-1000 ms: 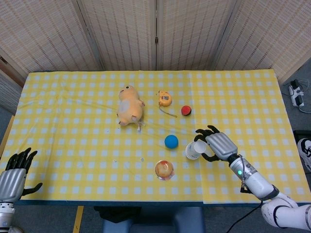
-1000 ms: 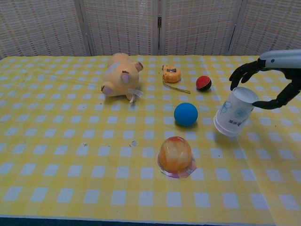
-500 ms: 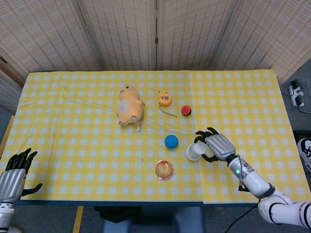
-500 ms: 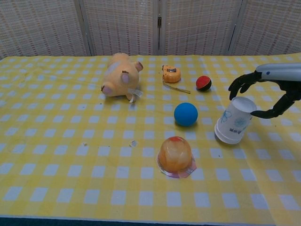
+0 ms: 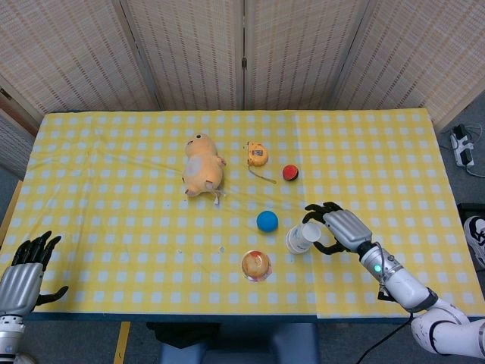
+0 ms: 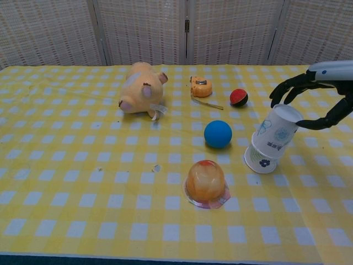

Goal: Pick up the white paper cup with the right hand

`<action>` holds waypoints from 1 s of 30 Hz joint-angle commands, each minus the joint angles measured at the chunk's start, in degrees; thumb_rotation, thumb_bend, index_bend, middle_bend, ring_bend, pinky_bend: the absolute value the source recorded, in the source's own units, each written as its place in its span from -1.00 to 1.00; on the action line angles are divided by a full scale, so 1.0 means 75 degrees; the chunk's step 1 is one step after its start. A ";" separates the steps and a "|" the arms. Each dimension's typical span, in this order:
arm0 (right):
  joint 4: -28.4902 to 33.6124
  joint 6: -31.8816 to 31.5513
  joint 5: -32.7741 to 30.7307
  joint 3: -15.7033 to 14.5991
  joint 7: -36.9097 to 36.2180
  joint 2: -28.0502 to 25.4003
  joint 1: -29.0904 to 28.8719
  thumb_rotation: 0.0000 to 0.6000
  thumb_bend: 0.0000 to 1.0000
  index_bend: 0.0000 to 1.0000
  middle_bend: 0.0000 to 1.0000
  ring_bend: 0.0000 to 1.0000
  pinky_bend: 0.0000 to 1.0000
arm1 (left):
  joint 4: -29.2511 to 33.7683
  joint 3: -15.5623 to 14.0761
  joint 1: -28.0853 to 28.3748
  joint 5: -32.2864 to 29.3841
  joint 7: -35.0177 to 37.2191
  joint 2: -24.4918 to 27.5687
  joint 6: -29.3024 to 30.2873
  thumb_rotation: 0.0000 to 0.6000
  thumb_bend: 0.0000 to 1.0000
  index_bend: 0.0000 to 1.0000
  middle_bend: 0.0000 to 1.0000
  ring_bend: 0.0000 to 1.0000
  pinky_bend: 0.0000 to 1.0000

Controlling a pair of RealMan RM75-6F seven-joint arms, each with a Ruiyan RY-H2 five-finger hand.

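The white paper cup (image 6: 274, 132) with a blue print is upside down and tilted, its mouth toward the left, right of the blue ball (image 6: 218, 133). A second nested cup (image 6: 259, 159) seems to stick out below it, down by the cloth. My right hand (image 6: 317, 96) curls over the cup's closed end, with fingers (image 6: 287, 91) above and the thumb against its side. In the head view, the right hand (image 5: 342, 227) grips the cup (image 5: 301, 237) from the right. My left hand (image 5: 23, 265) hangs open off the table's front left corner.
An orange jelly cup (image 6: 206, 182) stands just front-left of the cup. A red-black ball (image 6: 238, 97), an orange tape measure (image 6: 201, 86) and a plush toy (image 6: 139, 89) lie further back on the yellow checked tablecloth (image 6: 66, 182).
The cup has tilted further and its mouth has stayed about where it was. A lower nested cup now shows beneath it. The right hand shifted slightly; the left hand stayed put.
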State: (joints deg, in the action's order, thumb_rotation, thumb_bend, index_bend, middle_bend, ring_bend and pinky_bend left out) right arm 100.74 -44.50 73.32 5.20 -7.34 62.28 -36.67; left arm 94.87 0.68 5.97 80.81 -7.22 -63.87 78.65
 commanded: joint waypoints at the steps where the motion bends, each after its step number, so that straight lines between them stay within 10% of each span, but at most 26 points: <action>1: 0.0018 -0.0276 0.0282 0.0054 -0.0261 -0.0121 0.0116 1.00 -0.09 -0.28 -0.67 -0.61 -0.82 | 0.0005 0.0003 -0.0012 -0.0007 0.0006 0.0015 0.0021 1.00 -0.57 -0.79 -0.93 -0.98 -1.00; 17: 0.0679 -0.1319 0.0775 -0.0149 -0.0410 -0.1431 0.0937 1.00 -0.09 -0.28 -0.67 -0.61 -0.82 | 0.0077 -0.0003 -0.0018 0.0013 -0.0031 0.0039 0.0050 1.00 -0.57 -0.80 -0.93 -0.98 -1.00; 30: -0.0871 -0.0552 0.0606 -0.0356 -0.0736 -0.0059 0.0786 1.00 -0.09 -0.28 -0.67 -0.61 -0.82 | 0.0215 -0.0010 -0.0014 0.0051 -0.0119 0.0077 0.0092 1.00 -0.57 -0.79 -0.93 -0.98 -1.00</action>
State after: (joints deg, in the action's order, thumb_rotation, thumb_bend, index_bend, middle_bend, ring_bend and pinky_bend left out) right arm 95.32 -49.48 77.85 2.74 -12.59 60.68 -30.35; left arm 96.47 0.60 5.87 81.20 -8.10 -63.30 79.34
